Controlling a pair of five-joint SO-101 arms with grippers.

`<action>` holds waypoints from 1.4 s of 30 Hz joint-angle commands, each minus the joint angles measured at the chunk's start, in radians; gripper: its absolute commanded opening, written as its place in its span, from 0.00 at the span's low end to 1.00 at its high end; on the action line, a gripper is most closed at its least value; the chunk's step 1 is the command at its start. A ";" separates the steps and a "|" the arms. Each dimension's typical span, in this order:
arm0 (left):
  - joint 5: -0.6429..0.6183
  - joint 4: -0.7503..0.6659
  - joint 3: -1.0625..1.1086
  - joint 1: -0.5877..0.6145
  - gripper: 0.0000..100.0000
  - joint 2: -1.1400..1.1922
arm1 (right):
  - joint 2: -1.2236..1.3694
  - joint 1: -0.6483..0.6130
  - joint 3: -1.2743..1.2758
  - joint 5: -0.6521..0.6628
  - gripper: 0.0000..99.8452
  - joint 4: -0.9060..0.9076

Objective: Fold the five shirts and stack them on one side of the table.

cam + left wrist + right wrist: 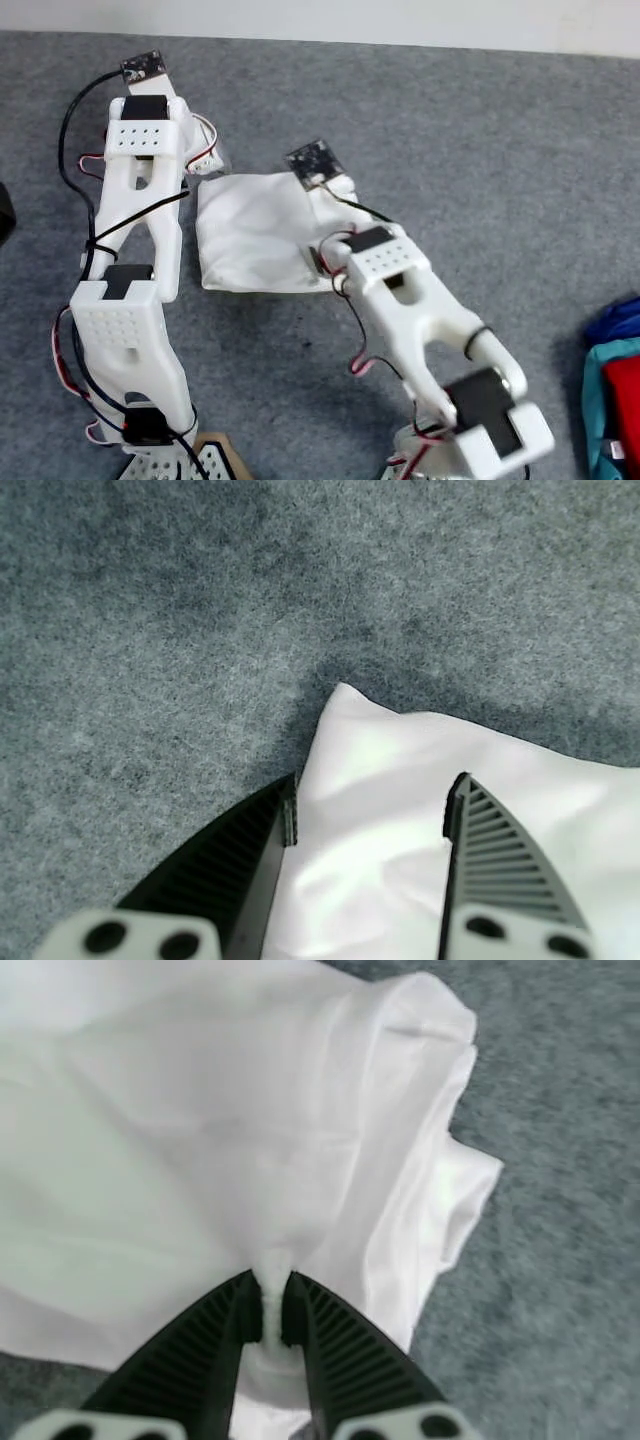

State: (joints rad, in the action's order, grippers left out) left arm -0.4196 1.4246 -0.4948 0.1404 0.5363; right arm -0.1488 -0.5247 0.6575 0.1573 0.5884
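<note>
White shirt (250, 235): partly folded into a rough rectangle, lying flat near the middle of the table (480, 150), between the two arms and well apart from every edge. One side shows loose, rolled layers of cloth rather than a clean crease. Right gripper (270, 1285): jaws drawn narrow, pinching a small ridge of the white fabric on that looser side. Whether the pinch takes all layers or the top one alone cannot be told. Left gripper (376, 780): jaws partly open, straddling one corner of the shirt, nothing held. Pile of coloured shirts (615, 390): blue, teal and red cloth at the table's right edge, toward the near side, well apart from the white one. Assessment: a fold is in hand and the shirt has not yet gone to the pile. Risks noted: the right pinch is slim and may slip under pull. If it holds only the upper layer, a lift would peel the layers apart and undo the fold. With the left corner not gripped, a one-sided pull could drag the shirt across the rough table covering and bunch it.
</note>
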 commanded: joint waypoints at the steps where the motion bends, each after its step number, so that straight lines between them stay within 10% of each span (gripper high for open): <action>1: -0.005 -0.012 -0.010 -0.015 0.25 -0.005 | -0.168 0.035 0.067 0.005 0.01 0.001; 12: -0.005 -0.011 -0.008 -0.015 0.25 -0.005 | -0.317 0.030 0.294 0.011 0.02 -0.073; 18: -0.005 -0.012 -0.008 -0.015 0.25 -0.005 | -0.318 0.079 0.300 0.006 0.19 -0.099; 24: -0.006 -0.043 -0.015 -0.016 0.25 -0.005 | -0.315 0.090 0.183 -0.071 0.00 -0.163; 42: 0.095 -0.255 -0.054 -0.163 0.25 0.214 | -0.054 0.071 0.179 -0.100 0.03 -0.234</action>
State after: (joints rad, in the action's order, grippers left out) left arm -0.3491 1.1838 -0.4810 -0.0038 0.7373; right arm -0.2041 -0.5033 0.8738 0.0468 0.3353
